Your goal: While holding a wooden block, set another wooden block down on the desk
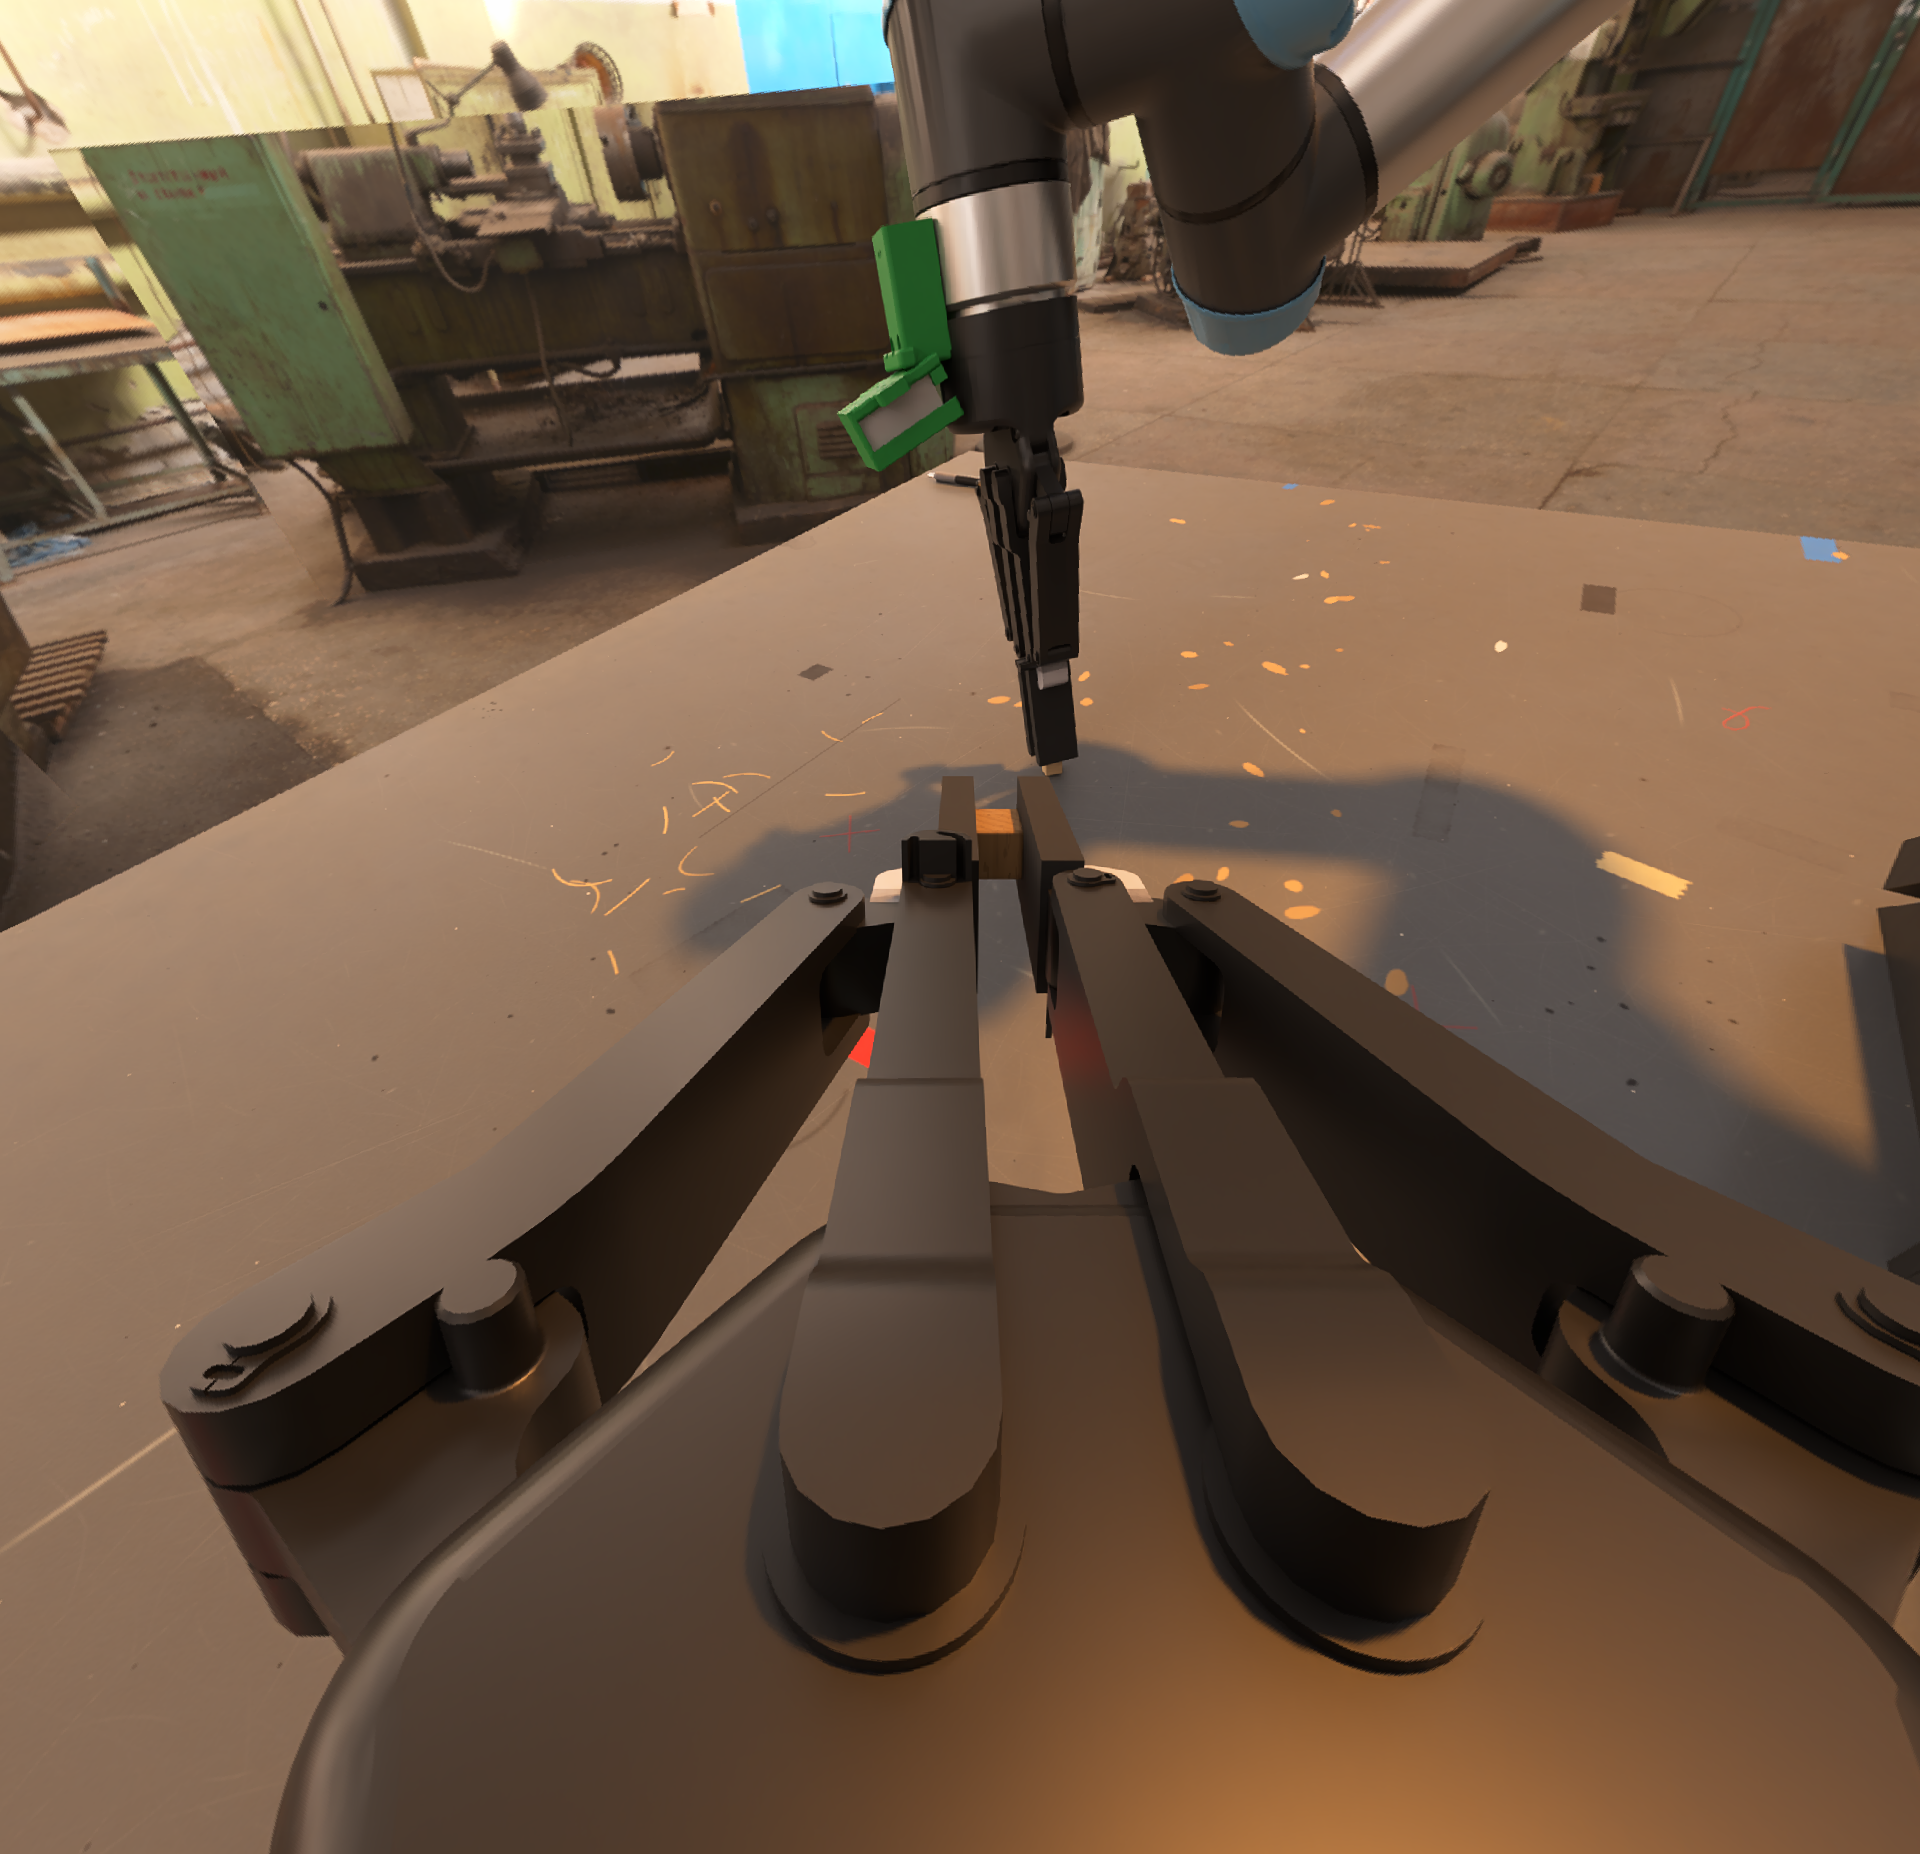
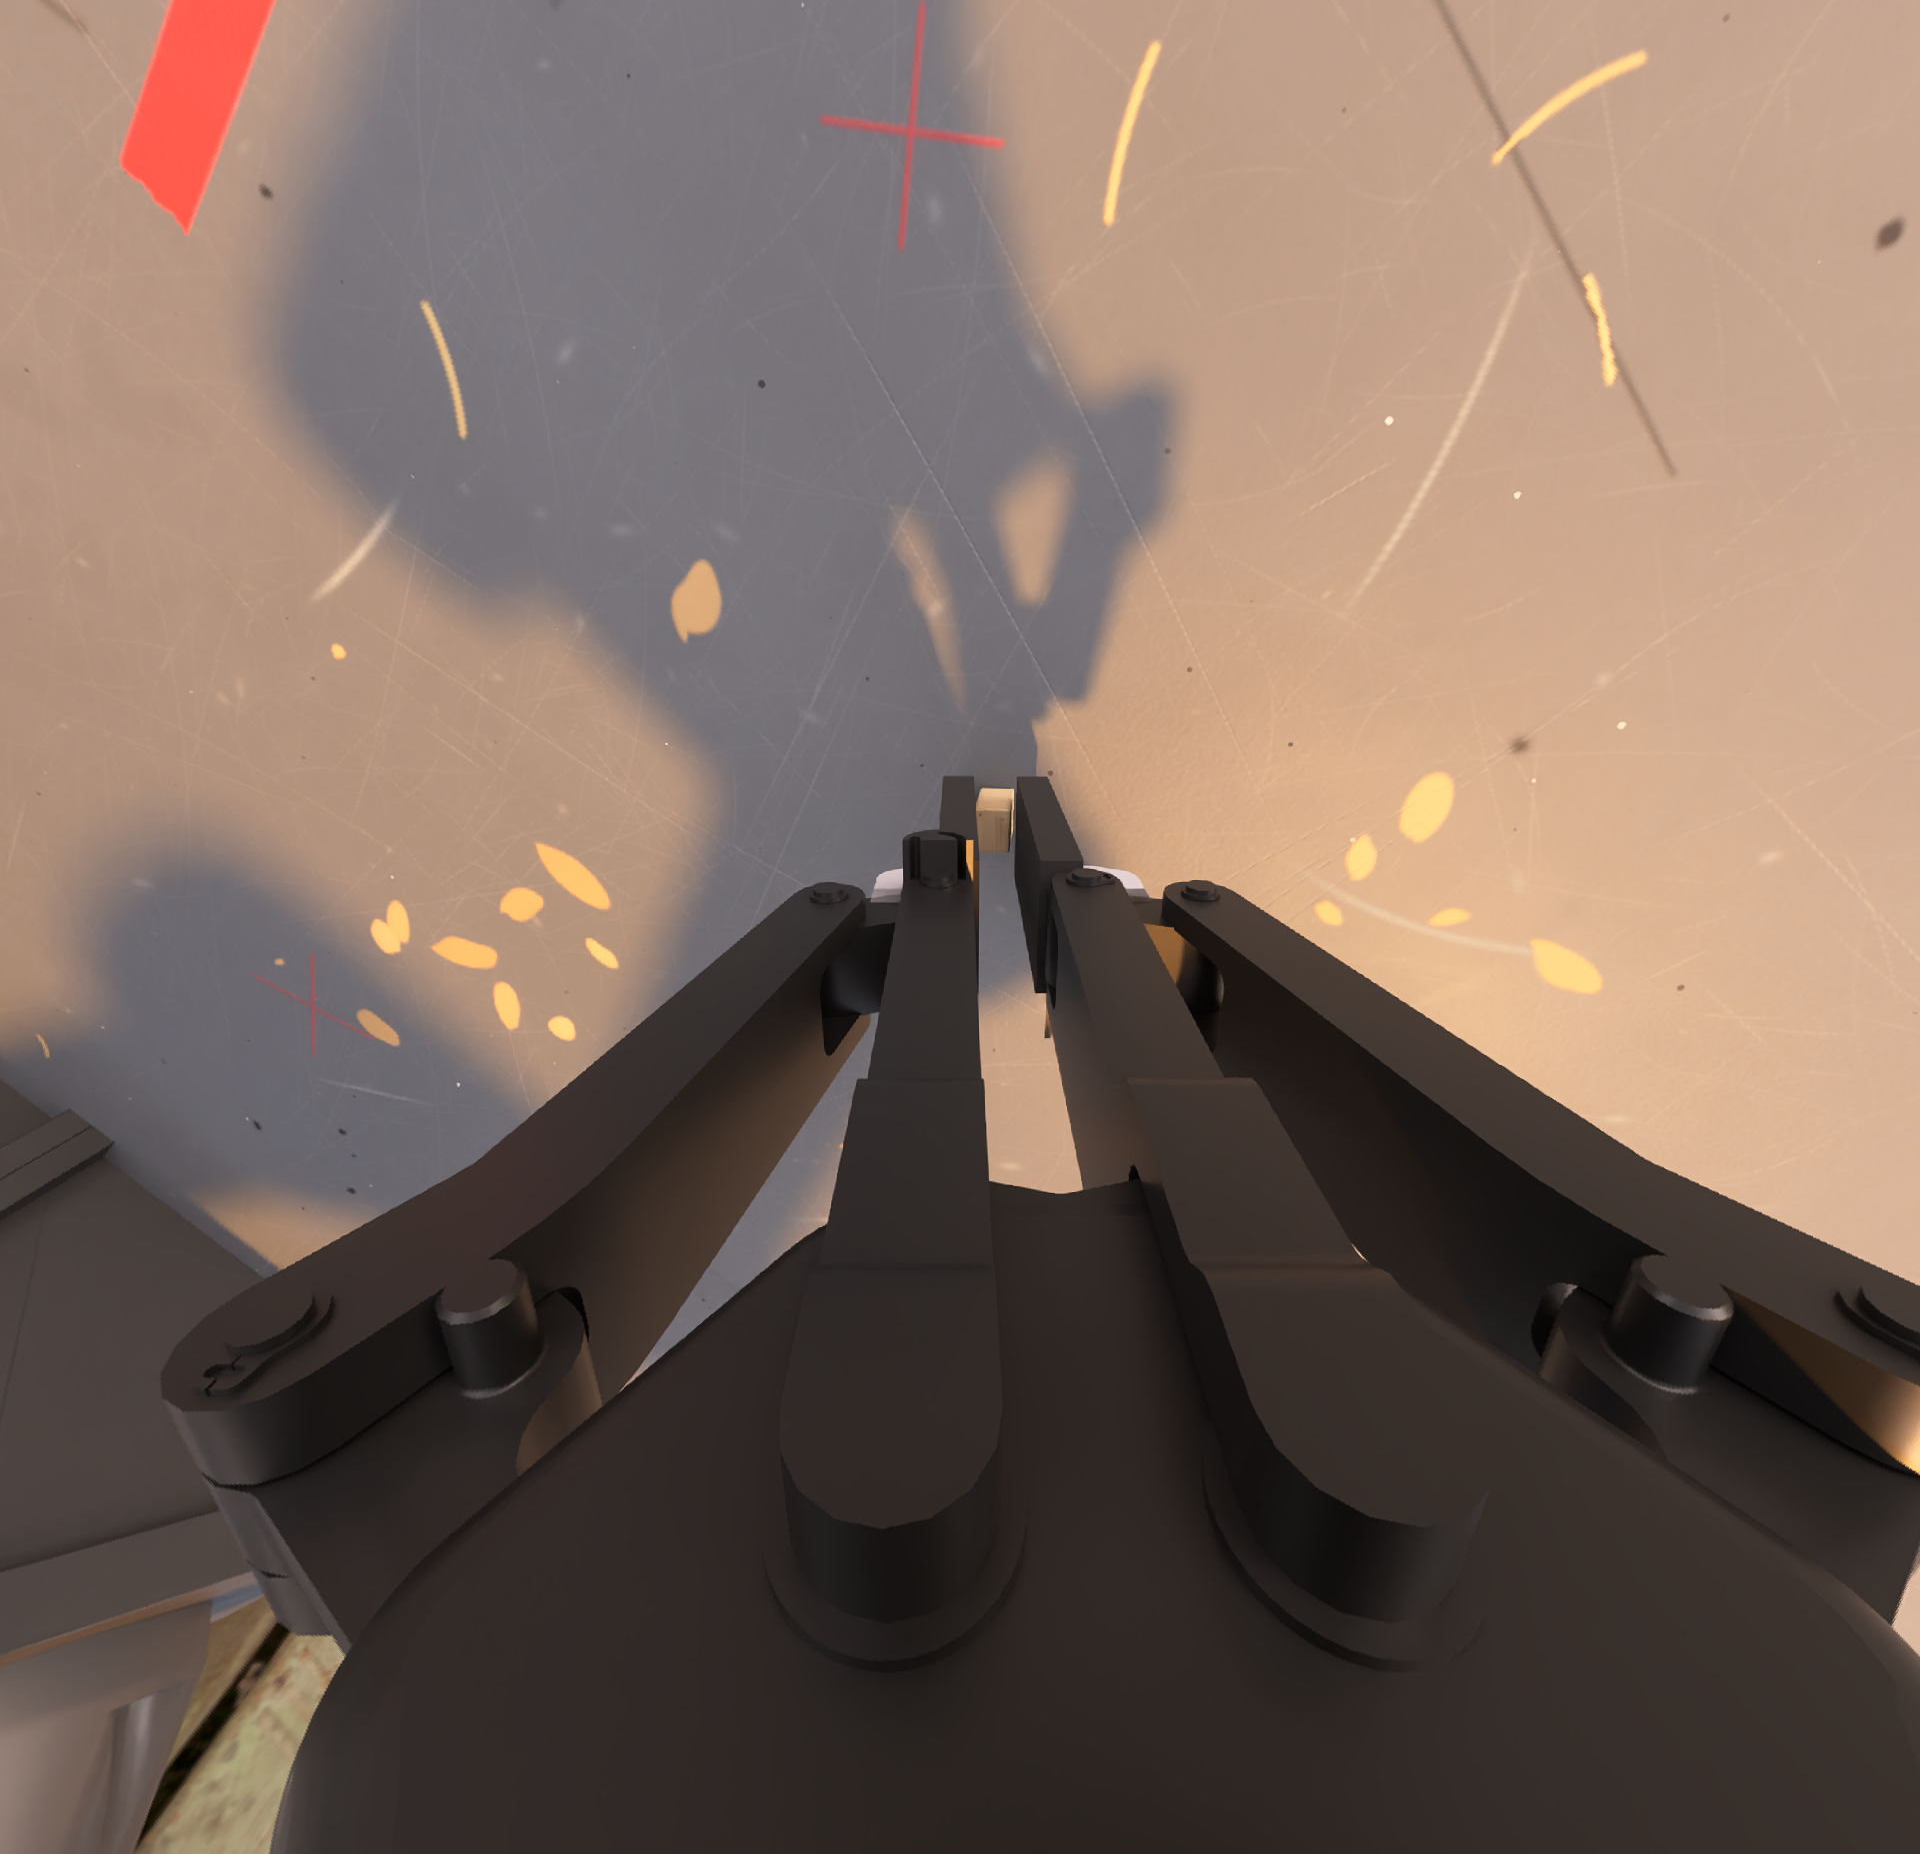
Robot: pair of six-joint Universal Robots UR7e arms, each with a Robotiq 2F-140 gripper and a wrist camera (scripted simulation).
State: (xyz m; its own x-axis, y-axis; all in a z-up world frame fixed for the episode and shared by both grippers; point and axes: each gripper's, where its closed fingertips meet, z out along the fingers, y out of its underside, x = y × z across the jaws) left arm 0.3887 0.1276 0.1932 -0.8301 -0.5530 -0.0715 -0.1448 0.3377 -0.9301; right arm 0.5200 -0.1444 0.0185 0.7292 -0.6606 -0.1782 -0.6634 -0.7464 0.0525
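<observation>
My left gripper point(image 1: 995, 817) is shut on a small wooden block point(image 1: 997, 844) and holds it a little above the brown desk point(image 1: 416, 973). The right arm point(image 1: 987, 194) stands just beyond it, its gripper point(image 1: 1049, 755) pointing straight down, with a pale block tip point(image 1: 1051, 766) showing at the desk surface. In the right wrist view my right gripper point(image 2: 995, 807) is shut on a pale wooden block point(image 2: 994, 817), close to the desk point(image 2: 1455, 609); whether the block touches it I cannot tell.
The desk bears orange paint flecks point(image 1: 1268, 666), a red cross mark point(image 2: 910, 129) and a strip of red tape point(image 2: 203, 69). A green lathe point(image 1: 468, 277) stands on the workshop floor beyond the desk's far edge. A dark fixture corner point(image 2: 62, 1337) sits at lower left.
</observation>
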